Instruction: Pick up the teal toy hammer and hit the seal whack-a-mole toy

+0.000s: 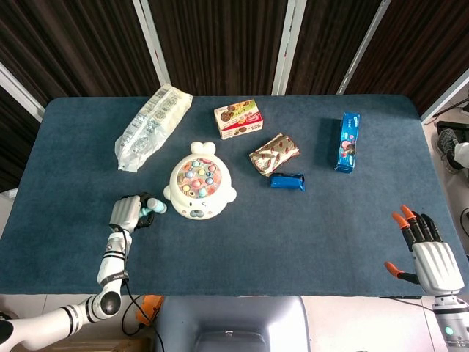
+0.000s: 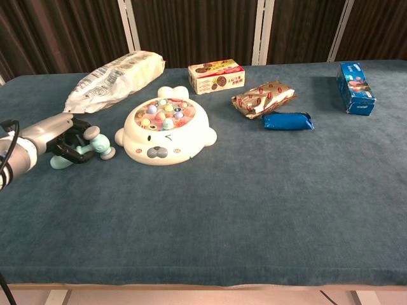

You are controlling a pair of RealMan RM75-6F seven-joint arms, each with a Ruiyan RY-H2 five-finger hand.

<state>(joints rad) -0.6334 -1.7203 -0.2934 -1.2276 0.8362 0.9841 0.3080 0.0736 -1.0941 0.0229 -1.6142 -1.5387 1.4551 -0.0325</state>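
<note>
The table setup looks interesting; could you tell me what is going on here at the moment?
The left hand has its fingers around the handle of the teal toy hammer, which lies on the table just left of the seal whack-a-mole toy. The hammer is not yet lifted, and the seal toy is untouched. The right hand hovers open at the table's near right edge, holding nothing. Snack packets lie farther back.

My left hand (image 1: 126,213) lies low at the table's near-left, fingers curled in — forearm stretched out behind it. My right hand (image 1: 429,253) hovers at the near-right edge, fingers straight and apart.
</note>
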